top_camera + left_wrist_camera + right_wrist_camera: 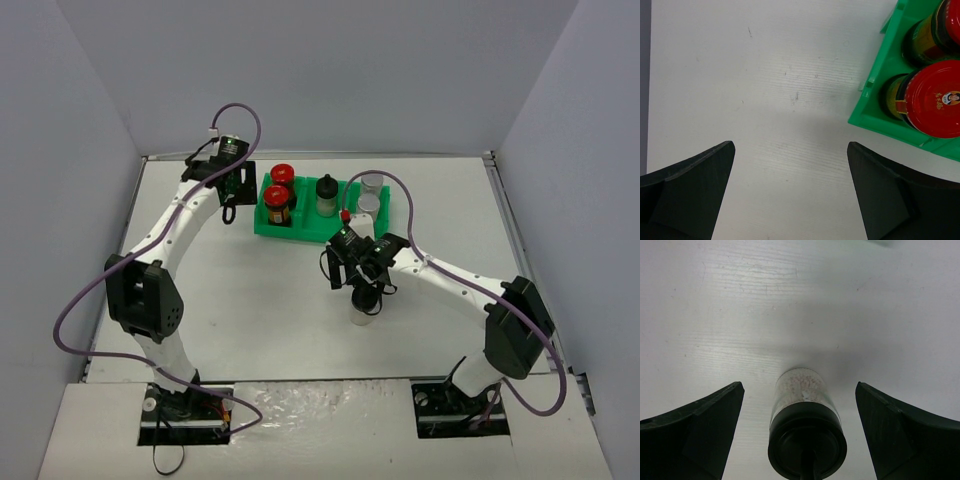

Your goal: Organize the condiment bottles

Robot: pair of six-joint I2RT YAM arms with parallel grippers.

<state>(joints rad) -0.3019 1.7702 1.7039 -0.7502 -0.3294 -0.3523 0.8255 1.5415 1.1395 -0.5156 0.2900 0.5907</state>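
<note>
1. Pale grey walls enclose a white worktop (260,300); a green plastic three-compartment tray (300,232) sits near the middle of the far edge.
2. The tray's left compartment holds two red-capped jars of dark brown contents (277,200), one behind the other; the middle compartment holds one black-capped pale tray jar (327,193); the right compartment holds two silver-capped clear jars (368,203).
3. A second black-capped jar of pale grains (806,425) stands outside the tray on the bare worktop, towards its centre and on the near side of the tray's right end.
4. The right gripper (799,385) hangs over that jar with its jaws spread; one black finger (705,425) is on each side, and white worktop shows between each and the glass, so nothing is gripped.
5. The left gripper (791,150) hovers just beyond the tray's left end, near the far left corner; its jaws are wide apart over bare worktop and hold nothing; the tray's corner and both red caps show at the right of its view.
</note>
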